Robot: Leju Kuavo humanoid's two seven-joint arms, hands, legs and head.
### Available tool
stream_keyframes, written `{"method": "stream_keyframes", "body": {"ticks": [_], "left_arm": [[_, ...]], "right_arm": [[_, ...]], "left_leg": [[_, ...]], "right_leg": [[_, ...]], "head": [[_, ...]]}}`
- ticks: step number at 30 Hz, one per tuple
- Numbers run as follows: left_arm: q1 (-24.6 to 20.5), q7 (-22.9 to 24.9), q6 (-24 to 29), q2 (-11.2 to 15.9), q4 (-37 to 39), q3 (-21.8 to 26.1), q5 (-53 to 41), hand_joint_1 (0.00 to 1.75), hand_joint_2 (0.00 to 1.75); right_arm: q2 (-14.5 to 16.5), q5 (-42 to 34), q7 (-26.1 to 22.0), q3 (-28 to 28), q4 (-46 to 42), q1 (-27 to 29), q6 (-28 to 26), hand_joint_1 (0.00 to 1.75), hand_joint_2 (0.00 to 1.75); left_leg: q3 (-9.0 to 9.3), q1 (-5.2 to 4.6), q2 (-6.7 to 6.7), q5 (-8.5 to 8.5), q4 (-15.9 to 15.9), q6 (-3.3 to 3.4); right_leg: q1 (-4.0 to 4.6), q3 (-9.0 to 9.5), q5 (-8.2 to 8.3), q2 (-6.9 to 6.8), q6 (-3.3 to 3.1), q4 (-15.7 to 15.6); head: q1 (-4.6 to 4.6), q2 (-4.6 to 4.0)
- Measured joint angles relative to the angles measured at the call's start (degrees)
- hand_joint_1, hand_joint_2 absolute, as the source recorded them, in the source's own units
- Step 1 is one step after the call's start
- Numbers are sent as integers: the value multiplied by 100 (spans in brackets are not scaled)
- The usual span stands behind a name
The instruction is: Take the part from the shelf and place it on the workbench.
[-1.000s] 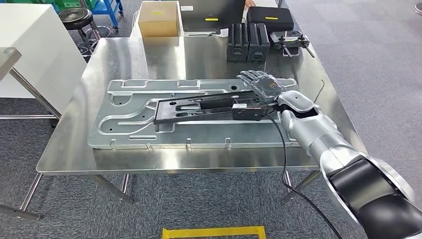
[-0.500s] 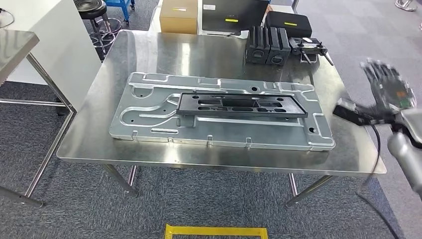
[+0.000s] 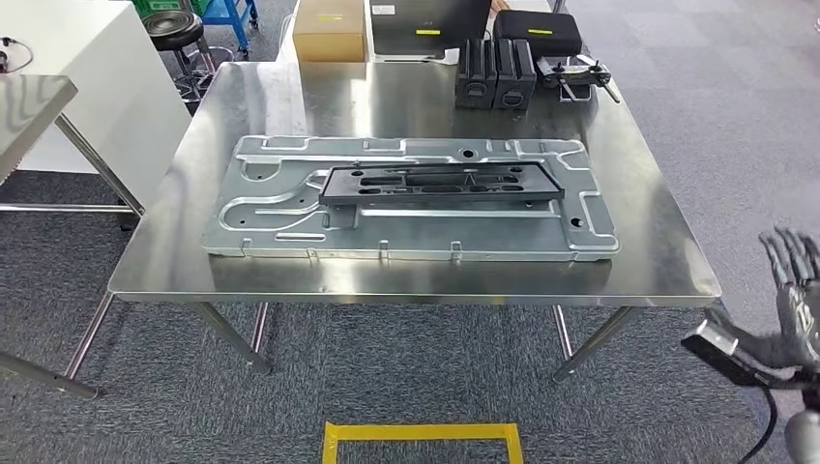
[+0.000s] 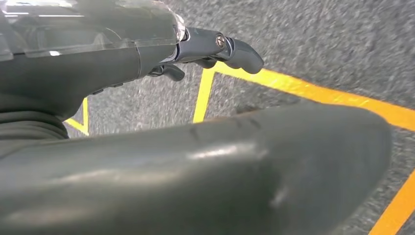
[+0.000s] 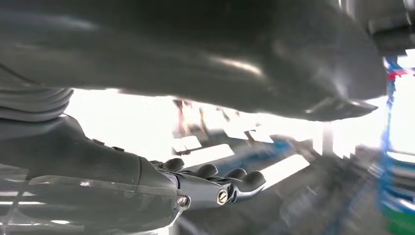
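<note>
The black part (image 3: pixel 440 182), a long flat frame with slots, lies on the large silver plate (image 3: pixel 406 227) in the middle of the steel tabletop (image 3: pixel 658 232), and nothing touches it. Its near long edge sits roughly along the plate's raised middle rib; its outline is sharp, but the small cut-outs inside it are hard to read from the head view.

The right hand (image 3: pixel 795 295) hangs off the tabletop's right front corner, well apart from the part, over the grey carpet. It is smeared by motion; its fingers (image 3: pixel 778 253) appear spread and empty, pointing up and away. The arm below it is cut off by the picture's edge. In the right wrist view the same hand (image 5: pixel 195 183) shows straightened fingers (image 5: pixel 247 180) lying side by side with nothing in them, against a washed-out, blurred background.

The left hand (image 4: pixel 195 49) shows in the left wrist view above carpet with yellow floor tape (image 4: pixel 303 90). Most of it shows above the dark rounded thumb; its fingers reach out nearly straight.

At the tabletop's far edge stand a cardboard box (image 3: pixel 330 32), two black cases (image 3: pixel 495 72) and a small tool (image 3: pixel 575 75), the back row partly cropped by the frame.
</note>
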Motion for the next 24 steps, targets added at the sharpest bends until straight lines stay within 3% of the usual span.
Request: {"method": "stream_keyframes", "body": {"ticks": [1, 2, 3, 4, 6, 7, 8, 10, 11, 13, 14, 15, 16, 17, 18, 19, 20, 22, 23, 24], "left_arm": [[-6, 2, 1, -10, 1, -6, -47, 0, 0], [-13, 22, 2, -21, 1, -19, -100, 0, 0], [-21, 63, 4, -28, 1, -37, -161, 0, 0], [-36, 123, 7, -32, 1, -61, -225, 0, 0], [-74, 241, 5, -34, 1, -122, -335, 0, 0], [-89, 289, 9, -33, 1, -150, -375, 0, 0], [-96, 321, 15, -32, 1, -171, -402, 0, 0], [-100, 356, 42, -26, 1, -194, -441, 0, 0], [-110, 368, 56, -22, 1, -207, -462, 0, 0], [-133, 385, 89, -12, 1, -246, -514, 0, 0], [-137, 391, 108, -8, 1, -266, -535, 0, 0], [-137, 396, 132, -3, 2, -285, -559, 0, 0], [-137, 398, 159, -1, 2, -301, -577, 0, 0], [-138, 399, 181, 1, 3, -313, -590, 0, 0], [-139, 400, 203, 3, 3, -324, -607, 0, 0], [-141, 409, 222, 5, 3, -331, -623, 0, 0], [-146, 427, 238, 11, 2, -337, -640, 0, 0], [-157, 512, 262, 27, 1, -362, -704, 0, 0], [-165, 572, 271, 35, 1, -381, -741, 0, 0], [-169, 630, 276, 42, 1, -401, -785, 0, 0]], "right_arm": [[366, -59, -3, -206, 236, 9, 139, 0, 0], [706, -165, 89, -426, 613, -42, 366, 0, 0], [1005, -338, 282, -656, 1097, -124, 663, 0, 0], [1278, -579, 511, -910, 1682, -219, 936, 0, 0], [1743, -1169, 936, -1526, 3079, -442, 1180, 0, 0], [1951, -1466, 1119, -1875, 3791, -538, 1171, 0, 0], [2139, -1702, 1299, -2212, 4423, -624, 1125, 0, 0], [2445, -1960, 1649, -2745, 5300, -725, 964, 0, 0], [2552, -2005, 1812, -2932, 5609, -765, 852, 0, 0], [2712, -2015, 2107, -3243, 6179, -883, 636, 0, 0], [2764, -1980, 2227, -3357, 6399, -952, 556, 0, 0], [2814, -1903, 2349, -3463, 6614, -1018, 502, 0, 0], [2858, -1794, 2458, -3540, 6794, -1069, 462, 0, 0], [2903, -1652, 2549, -3582, 6935, -1103, 438, 0, 0], [2938, -1466, 2630, -3596, 7059, -1122, 415, 0, 0], [2967, -1244, 2690, -3566, 7146, -1137, 396, 0, 0], [2981, -997, 2739, -3510, 7216, -1155, 384, 0, 0], [2993, -439, 2815, -3305, 7330, -1201, 379, 0, 0], [3000, -159, 2853, -3158, 7378, -1221, 381, 0, 0], [3009, 94, 2896, -2994, 7420, -1231, 383, 0, 0]], "left_leg": [[46, 2, 10, -33, 198, -5], [178, 3, 18, 65, 218, -4], [405, 1, 20, 233, 40, 4], [717, -1, 16, 363, -311, 17], [1339, -28, 3, 335, -1157, 54], [1517, -39, 1, 263, -1447, 79], [1584, -52, 8, 220, -1590, 106], [1524, -41, 52, 326, -1641, 171], [1474, -34, 83, 404, -1662, 205], [1324, -19, 148, 563, -1690, 251], [1235, -19, 172, 629, -1686, 259], [1143, -17, 192, 696, -1676, 254], [1049, -14, 204, 762, -1659, 239], [943, -9, 212, 828, -1633, 223], [831, -2, 215, 890, -1597, 202], [724, 3, 213, 946, -1555, 178], [624, 3, 211, 994, -1506, 149], [496, 1, 210, 1085, -1425, 74], [464, 4, 213, 1135, -1408, 32], [445, 12, 216, 1192, -1411, -12]], "right_leg": [[0, -92, 65, 5, 0, 7], [2, -179, 127, 13, 4, 15], [4, -257, 183, 23, 12, 27], [6, -325, 233, 35, 27, 50], [17, -414, 324, 48, 70, 89], [18, -429, 370, 51, 95, 97], [14, -433, 423, 53, 118, 90], [1, -451, 488, 77, 164, 66], [-12, -496, 391, 87, 189, 120], [-51, -654, -146, 92, 241, 548], [-69, -735, -469, 90, 269, 897], [-88, -789, -693, 90, 294, 1268], [-106, -797, -761, 89, 315, 1561], [-123, -735, -687, 89, 332, 1715], [-140, -587, -524, 89, 343, 1694], [-158, -343, -366, 89, 349, 1478], [-170, -15, -315, 90, 351, 1107], [-151, 560, -480, 96, 318, 303], [-125, 694, -577, 98, 286, 68], [-103, 716, -602, 96, 242, -37]], "head": [[-1, 0], [-1, 0], [-1, 0], [-1, 0], [-2, 0], [-2, 0], [-2, 0], [-2, 0], [-2, 0], [-3, 0], [-4, 0], [-4, 0], [-3, 0], [-4, 0], [-4, 0], [-4, 0], [-4, 0], [-6, 0], [-7, 0], [-7, 0]]}}
